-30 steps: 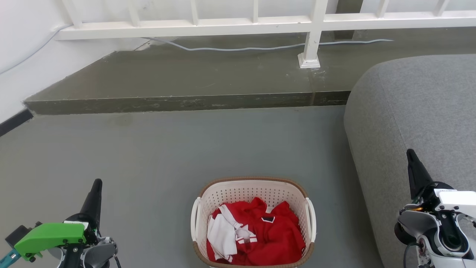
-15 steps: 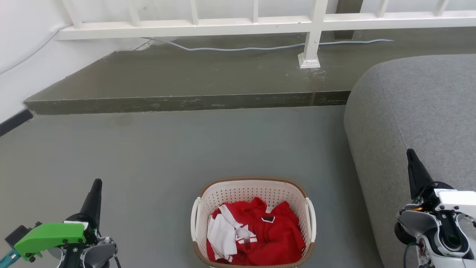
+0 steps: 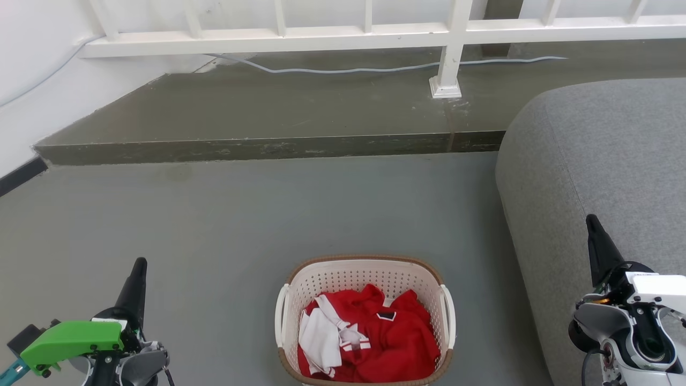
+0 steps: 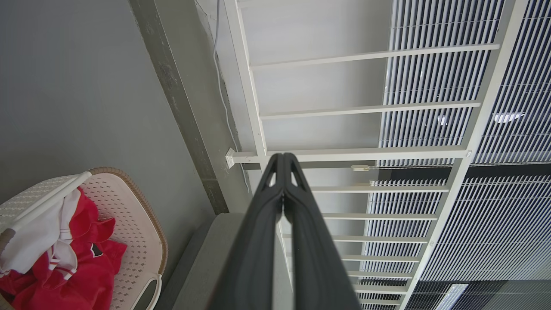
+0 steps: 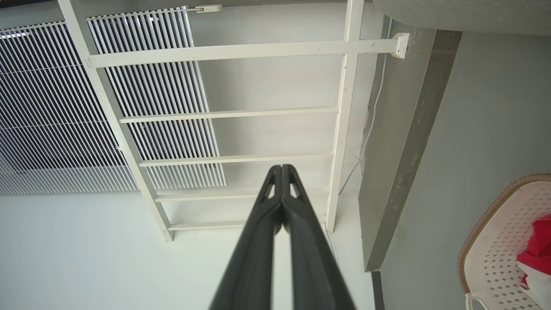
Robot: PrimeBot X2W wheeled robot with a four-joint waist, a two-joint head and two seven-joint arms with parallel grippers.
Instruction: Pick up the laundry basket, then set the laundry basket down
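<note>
The laundry basket [image 3: 364, 276], cream-white and perforated with a brown woven rim, stands on the grey floor at the bottom middle of the head view, holding red and white clothes. Its rim also appears in the left wrist view [image 4: 142, 206] and the right wrist view [image 5: 486, 224]. My left gripper [image 3: 138, 265] is shut with nothing in it, well to the left of the basket. In the left wrist view its fingers [image 4: 282, 161] are pressed together. My right gripper [image 3: 590, 221] is shut and empty, far to the basket's right, over the sofa. Its fingers [image 5: 282, 170] meet at the tips.
A grey sofa [image 3: 600, 161] fills the right side, close to the basket. A raised dark step [image 3: 268, 147] runs across behind the open floor, with a white railing [image 3: 450, 48] and a loose cable [image 3: 348, 69] on it. A white wall [image 3: 32, 86] stands on the left.
</note>
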